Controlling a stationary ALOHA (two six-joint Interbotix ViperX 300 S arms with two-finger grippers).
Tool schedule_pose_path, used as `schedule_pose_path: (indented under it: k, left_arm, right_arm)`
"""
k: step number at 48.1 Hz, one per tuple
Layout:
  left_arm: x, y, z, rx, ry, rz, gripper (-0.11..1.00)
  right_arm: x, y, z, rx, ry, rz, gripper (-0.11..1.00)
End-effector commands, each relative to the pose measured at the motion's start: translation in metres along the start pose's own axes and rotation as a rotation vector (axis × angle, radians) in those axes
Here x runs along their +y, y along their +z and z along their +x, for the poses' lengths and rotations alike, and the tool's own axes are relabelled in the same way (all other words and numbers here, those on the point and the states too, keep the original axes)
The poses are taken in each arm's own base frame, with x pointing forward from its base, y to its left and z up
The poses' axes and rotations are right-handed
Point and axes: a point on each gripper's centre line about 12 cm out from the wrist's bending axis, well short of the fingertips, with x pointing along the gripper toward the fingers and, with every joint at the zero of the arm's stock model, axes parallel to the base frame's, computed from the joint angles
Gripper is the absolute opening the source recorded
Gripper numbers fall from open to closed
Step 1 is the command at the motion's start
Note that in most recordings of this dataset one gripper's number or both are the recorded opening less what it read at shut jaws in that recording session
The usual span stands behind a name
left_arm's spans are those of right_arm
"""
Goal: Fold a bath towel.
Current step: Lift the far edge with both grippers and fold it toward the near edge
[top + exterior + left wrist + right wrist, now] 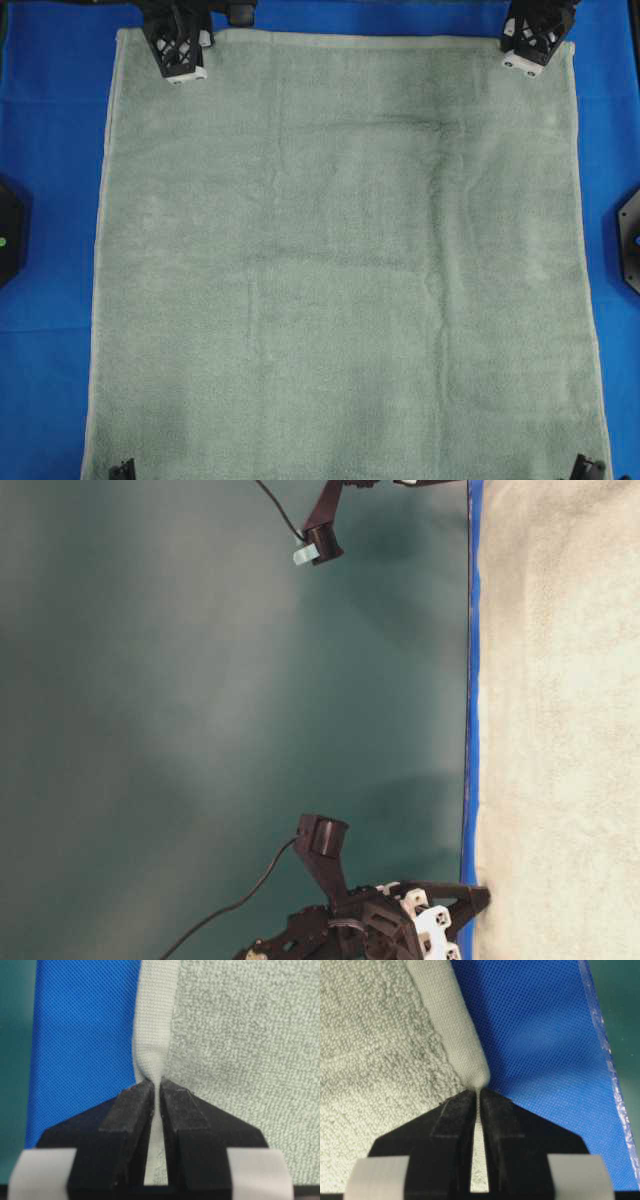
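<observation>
The bath towel [340, 260], pale sage-green terry, lies spread flat over most of the blue cover. My left gripper [185, 55] stands at its far left corner and my right gripper [528, 45] at its far right corner, both on the far hem. In the left wrist view the left gripper [156, 1085] is shut on a pinched-up ridge of the flat hem [152, 1035]. The right gripper [477, 1091] is likewise shut on the hem [452, 1025]. At table level the left gripper [485, 898] points down at a slight tilt onto the towel's [560, 720] edge.
The blue cover [50, 150] shows as a narrow strip beyond the far hem and wider bands at both sides. Black fixtures stand at the left edge [6, 240], the right edge [630, 250] and the two near corners [122, 470] [583, 468].
</observation>
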Motion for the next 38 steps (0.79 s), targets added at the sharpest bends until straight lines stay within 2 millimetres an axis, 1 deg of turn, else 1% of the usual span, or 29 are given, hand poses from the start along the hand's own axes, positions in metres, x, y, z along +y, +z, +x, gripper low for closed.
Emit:
schedule_pose_path:
  k: [1, 9, 10, 14, 17, 26, 28, 30, 32, 33, 36, 38]
  left_arm:
    - [0.008, -0.002, -0.019, 0.015, 0.001, -0.011, 0.04]
    - [0.019, 0.011, -0.064, -0.035, 0.042, -0.015, 0.04]
    - [0.021, 0.013, -0.073, -0.046, 0.051, -0.016, 0.04]
    - [0.025, 0.017, -0.094, -0.061, 0.066, -0.019, 0.04]
    - [0.027, 0.016, -0.102, -0.065, 0.072, -0.021, 0.04]
    - [0.017, 0.010, -0.099, -0.046, 0.051, -0.031, 0.04]
    - [0.011, 0.008, -0.099, -0.040, 0.041, -0.027, 0.04]
    - [0.004, 0.007, -0.099, -0.035, 0.031, -0.022, 0.04]
    - [-0.008, 0.006, -0.098, -0.023, 0.010, -0.011, 0.04]
    - [-0.017, 0.004, -0.098, -0.014, -0.004, -0.002, 0.04]
    - [-0.044, -0.001, -0.098, 0.011, -0.041, 0.019, 0.04]
    - [-0.060, -0.003, -0.099, 0.016, -0.058, 0.030, 0.04]
  right_arm:
    - [0.001, 0.004, -0.012, -0.028, -0.013, 0.001, 0.05]
    - [0.000, 0.012, -0.051, -0.107, -0.061, 0.021, 0.05]
    - [0.001, 0.013, -0.056, -0.117, -0.066, 0.023, 0.05]
    - [0.003, 0.013, -0.073, -0.134, -0.075, 0.017, 0.05]
    - [0.005, 0.011, -0.078, -0.132, -0.071, 0.017, 0.05]
    - [0.013, 0.006, -0.075, -0.115, -0.052, 0.038, 0.05]
    - [0.016, 0.005, -0.075, -0.112, -0.047, 0.042, 0.05]
    - [0.023, 0.003, -0.075, -0.097, -0.030, 0.048, 0.05]
    - [0.031, 0.000, -0.075, -0.078, -0.011, 0.055, 0.05]
    - [0.036, -0.002, -0.076, -0.067, 0.000, 0.058, 0.05]
    - [0.059, -0.011, -0.078, -0.031, 0.039, 0.060, 0.05]
    - [0.079, -0.018, -0.081, -0.016, 0.060, 0.060, 0.05]
